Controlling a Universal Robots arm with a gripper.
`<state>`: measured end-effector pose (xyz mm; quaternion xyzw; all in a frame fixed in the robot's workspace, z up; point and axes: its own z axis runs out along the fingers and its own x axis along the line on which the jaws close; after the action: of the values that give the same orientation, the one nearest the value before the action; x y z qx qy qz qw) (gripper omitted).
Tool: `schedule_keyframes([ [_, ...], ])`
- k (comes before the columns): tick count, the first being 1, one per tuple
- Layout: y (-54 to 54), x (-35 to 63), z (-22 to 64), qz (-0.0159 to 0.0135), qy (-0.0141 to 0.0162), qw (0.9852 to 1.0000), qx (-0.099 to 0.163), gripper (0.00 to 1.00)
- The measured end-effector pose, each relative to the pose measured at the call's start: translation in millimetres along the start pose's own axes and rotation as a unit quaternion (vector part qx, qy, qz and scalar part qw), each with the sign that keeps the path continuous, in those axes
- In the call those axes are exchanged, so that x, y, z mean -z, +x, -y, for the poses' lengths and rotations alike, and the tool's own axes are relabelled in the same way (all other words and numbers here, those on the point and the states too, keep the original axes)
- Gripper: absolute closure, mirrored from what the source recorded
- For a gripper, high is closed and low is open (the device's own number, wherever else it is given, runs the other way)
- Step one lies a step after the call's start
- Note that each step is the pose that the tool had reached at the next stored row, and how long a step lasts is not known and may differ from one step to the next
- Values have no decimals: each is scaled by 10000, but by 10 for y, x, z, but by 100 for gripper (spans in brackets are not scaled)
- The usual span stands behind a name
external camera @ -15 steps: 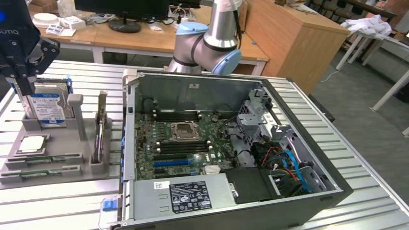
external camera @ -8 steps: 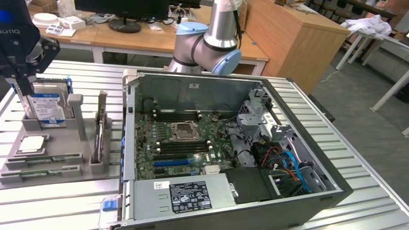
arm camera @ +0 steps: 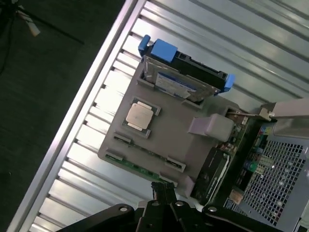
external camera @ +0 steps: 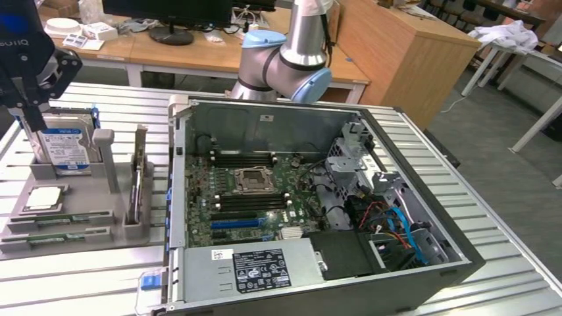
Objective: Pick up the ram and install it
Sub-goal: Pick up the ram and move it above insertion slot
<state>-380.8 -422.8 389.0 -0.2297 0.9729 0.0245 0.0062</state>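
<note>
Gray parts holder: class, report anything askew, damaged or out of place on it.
Nothing stands out. The hard drive, expansion card and ram stand upright in their slots; the processor lies flat in its own.

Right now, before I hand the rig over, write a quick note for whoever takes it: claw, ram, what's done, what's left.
Claw: shut, holding nothing, hovering above the gray parts tray, by the hard drive.
Ram: standing upright in its holder along the tray's edge, not gripped.
Open computer case: beside the tray, on the exterior view's right.
Done: nothing yet.
Left: both the pick-up and the install.
</note>
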Motion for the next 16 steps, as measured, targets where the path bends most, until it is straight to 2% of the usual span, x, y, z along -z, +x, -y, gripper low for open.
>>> schedule_keyframes([
  [4, 0, -1, 0, -16, -8, 9994, 359, 89],
  [8, 0, -2, 0, -32, -17, 9974, 726, 89],
  [12, 0, -3, 0, -48, -25, 9941, 1084, 89],
  [16, 0, -3, 0, -65, -34, 9894, 1448, 89],
])
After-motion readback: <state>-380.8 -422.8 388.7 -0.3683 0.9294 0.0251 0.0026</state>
